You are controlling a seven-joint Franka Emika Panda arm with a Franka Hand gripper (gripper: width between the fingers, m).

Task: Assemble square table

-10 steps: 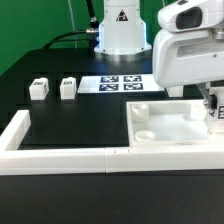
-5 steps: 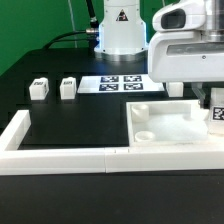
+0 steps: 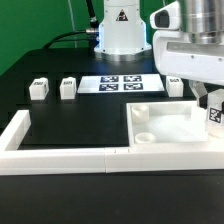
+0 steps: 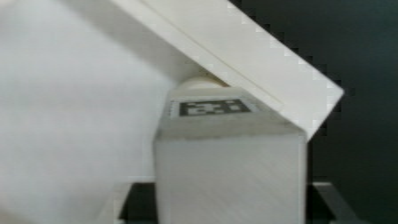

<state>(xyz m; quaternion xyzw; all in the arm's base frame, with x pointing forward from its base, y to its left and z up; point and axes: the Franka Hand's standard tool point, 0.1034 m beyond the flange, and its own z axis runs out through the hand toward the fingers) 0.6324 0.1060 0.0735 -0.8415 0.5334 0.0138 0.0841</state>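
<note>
The white square tabletop (image 3: pixel 165 122) lies at the exterior view's right inside the fence; in the wrist view it is the large white slab (image 4: pixel 71 110). My gripper (image 3: pixel 212 104) is shut on a white tagged leg (image 3: pixel 215 117), upright at the tabletop's near right corner. In the wrist view the leg (image 4: pixel 217 150) shows its tag between my dark fingers (image 4: pixel 135 203); my gripper (image 4: pixel 224 205) grips its sides. Two loose legs (image 3: pixel 39 89) (image 3: pixel 68 88) stand at the left. A third (image 3: pixel 175 87) stands behind the tabletop.
The marker board (image 3: pixel 122 84) lies in front of the robot base (image 3: pixel 118 30). Long white fence bars (image 3: pixel 70 156) run along the front and the left side. The arm's white housing (image 3: pixel 195 55) hangs over the tabletop's right side.
The arm's housing has turned, uncovering more of the leg behind the tabletop. The held leg stays at the tabletop's right corner.
</note>
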